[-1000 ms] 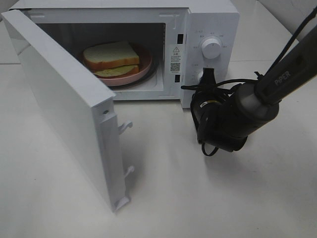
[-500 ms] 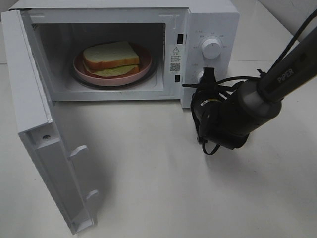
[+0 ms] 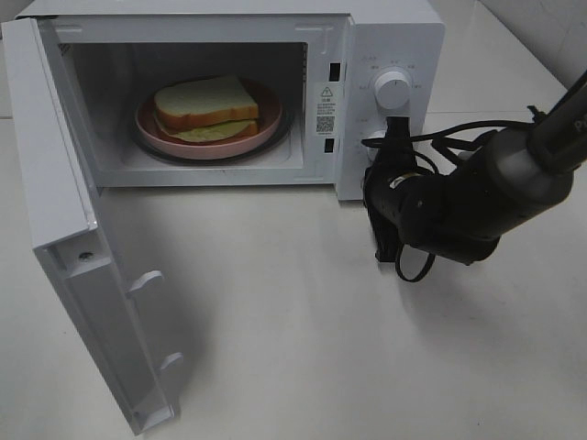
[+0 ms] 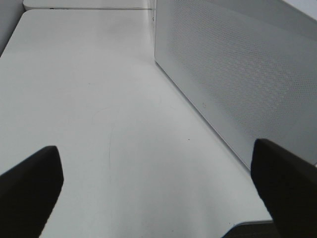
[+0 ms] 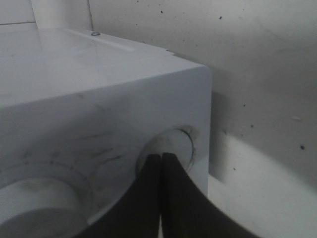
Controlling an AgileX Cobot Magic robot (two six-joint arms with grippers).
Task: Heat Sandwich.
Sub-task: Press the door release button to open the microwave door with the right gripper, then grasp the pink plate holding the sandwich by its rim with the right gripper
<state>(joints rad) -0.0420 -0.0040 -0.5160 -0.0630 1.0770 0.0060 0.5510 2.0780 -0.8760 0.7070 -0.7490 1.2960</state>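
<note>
The right pincer (image 5: 161, 157) is clenched on nothing, its two fingers pressed flat together, their joined tip touching the round control (image 5: 173, 144) low on the microwave's panel. In the last second the arm behind it has shifted to the right. Over the same second the door (image 3: 64, 183) swung from half open to fully open, with no arm near it, so I judge this control to be the door release rather than a timer, though its markings cannot be read. The upper dial (image 3: 393, 90) sits just above the pincer, untouched.

The microwave (image 3: 229, 18) stands along the far edge of the desk (image 3: 293, 348). The sandwich (image 3: 204, 99) lies on the pink plate (image 3: 147, 124) in the middle of the cavity, in plain sight and clear of the walls. With the door wide open the oven presumably cannot run, so if heating is yet to come, the door must be shut first; if it is done, the plate is now reachable.

The door now juts out toward the desk's near left corner, latch hooks (image 3: 147, 280) facing inward, and blocks any approach from that side. A black cable (image 3: 417, 275) loops under the right wrist, close to the panel. The left pincer (image 4: 156, 183) hovers released and empty over bare desk beside a white perforated panel (image 4: 237, 74); whether that is door or casing I cannot tell.
</note>
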